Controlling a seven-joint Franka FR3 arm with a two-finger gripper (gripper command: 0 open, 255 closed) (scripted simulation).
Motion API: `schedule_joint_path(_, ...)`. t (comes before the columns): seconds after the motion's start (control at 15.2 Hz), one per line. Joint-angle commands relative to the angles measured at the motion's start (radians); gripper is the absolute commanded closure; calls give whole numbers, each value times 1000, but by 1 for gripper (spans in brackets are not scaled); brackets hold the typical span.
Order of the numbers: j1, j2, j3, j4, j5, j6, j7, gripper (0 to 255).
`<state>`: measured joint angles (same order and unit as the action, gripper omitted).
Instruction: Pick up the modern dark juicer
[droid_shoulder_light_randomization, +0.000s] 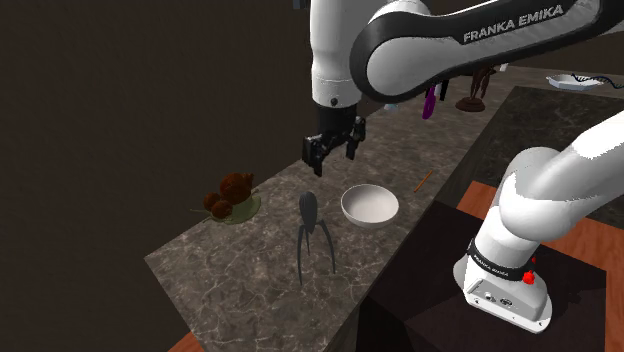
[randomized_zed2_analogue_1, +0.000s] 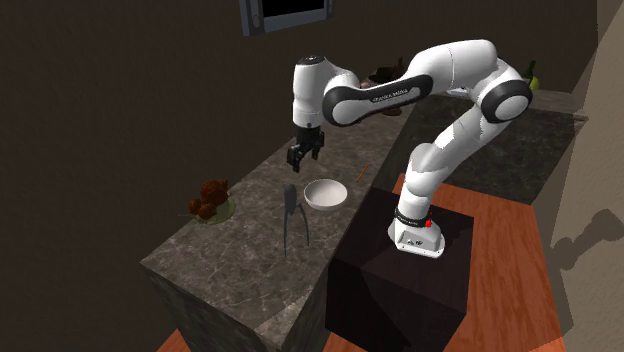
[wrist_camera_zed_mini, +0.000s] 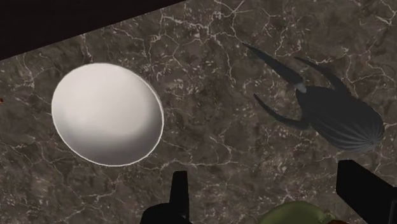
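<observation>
The juicer (droid_shoulder_light_randomization: 309, 232) is a dark grey ribbed teardrop on three thin legs, standing upright on the marble counter (droid_shoulder_light_randomization: 240, 290) beside a white bowl (droid_shoulder_light_randomization: 369, 205). My black gripper (droid_shoulder_light_randomization: 332, 152) hangs open in the air above and a little behind it, with nothing between its fingers. In the second exterior view the juicer (randomized_zed2_analogue_1: 292, 212) stands below the gripper (randomized_zed2_analogue_1: 304, 153). Seen from the wrist, the juicer (wrist_camera_zed_mini: 331, 108) lies ahead of the fingers, nearer one fingertip (wrist_camera_zed_mini: 362, 188) than the other, and the bowl (wrist_camera_zed_mini: 107, 113) lies off to the other side.
A green plate with brown lumps of food (droid_shoulder_light_randomization: 232, 195) sits near the counter's far edge, close to the juicer. A thin brown stick (droid_shoulder_light_randomization: 423, 180) lies past the bowl. Further along the counter stand a purple object (droid_shoulder_light_randomization: 431, 100) and a brown figure (droid_shoulder_light_randomization: 476, 90).
</observation>
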<state>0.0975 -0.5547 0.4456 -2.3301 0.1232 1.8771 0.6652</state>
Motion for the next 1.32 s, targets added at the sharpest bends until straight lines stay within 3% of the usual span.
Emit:
schedule_joint_path(0.0,-2,52,53,28,-5,29,58,0)
schedule_joint_path(0.33,-18,185,174,104,-49,88,195,0)
schedule_joint_path(0.92,-20,213,196,25,-57,192,216,0)
schedule_joint_path(0.99,-20,210,194,22,-56,192,213,255)
schedule_joint_path(1.25,-20,211,194,23,-56,192,213,255)
